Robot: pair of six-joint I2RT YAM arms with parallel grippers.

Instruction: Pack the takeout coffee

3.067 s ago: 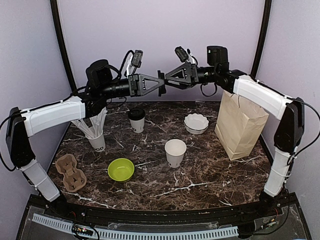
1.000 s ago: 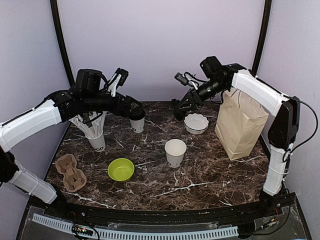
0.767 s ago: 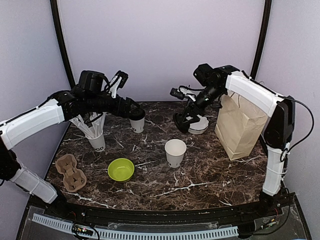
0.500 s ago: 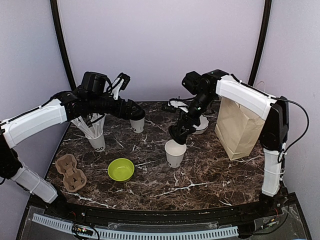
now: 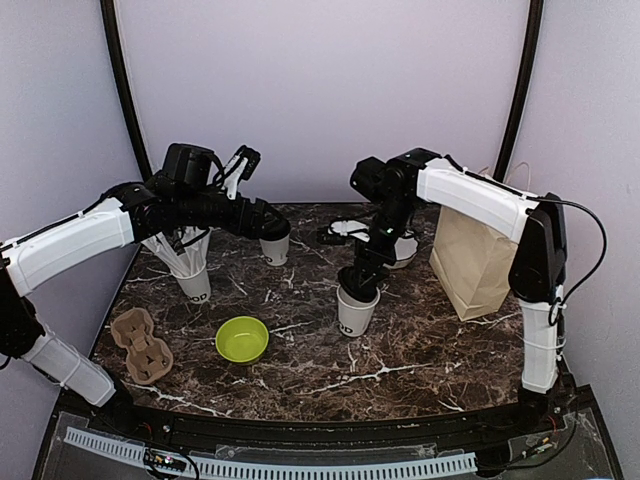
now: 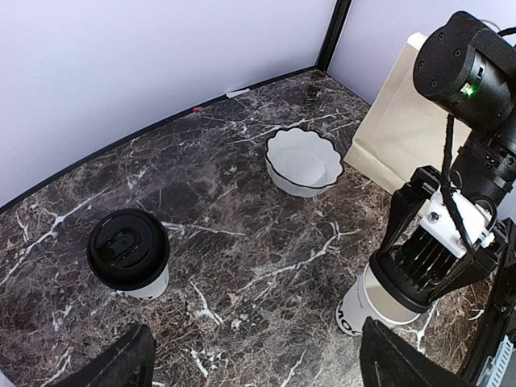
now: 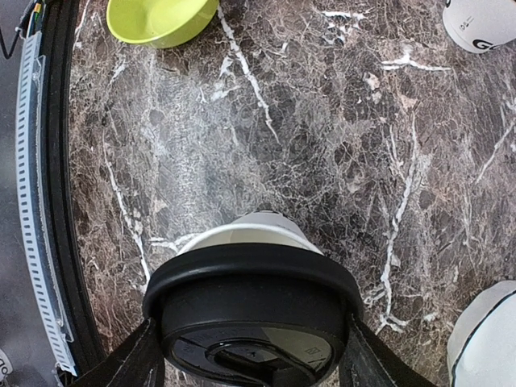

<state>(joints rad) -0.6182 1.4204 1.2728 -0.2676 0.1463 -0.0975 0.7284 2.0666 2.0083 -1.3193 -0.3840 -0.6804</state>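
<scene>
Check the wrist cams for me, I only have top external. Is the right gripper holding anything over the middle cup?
Observer: Yes. The right wrist view shows the right gripper clamped on a black lid, directly above the middle cup.
Operator: Lid seated?
Observer: Cannot tell. The cup's white rim peeks out past the lid's far edge.
Operator: Left arm?
Observer: The left wrist view shows the left gripper with jaws wide apart and the lidded cup standing ahead of them, untouched.
</scene>
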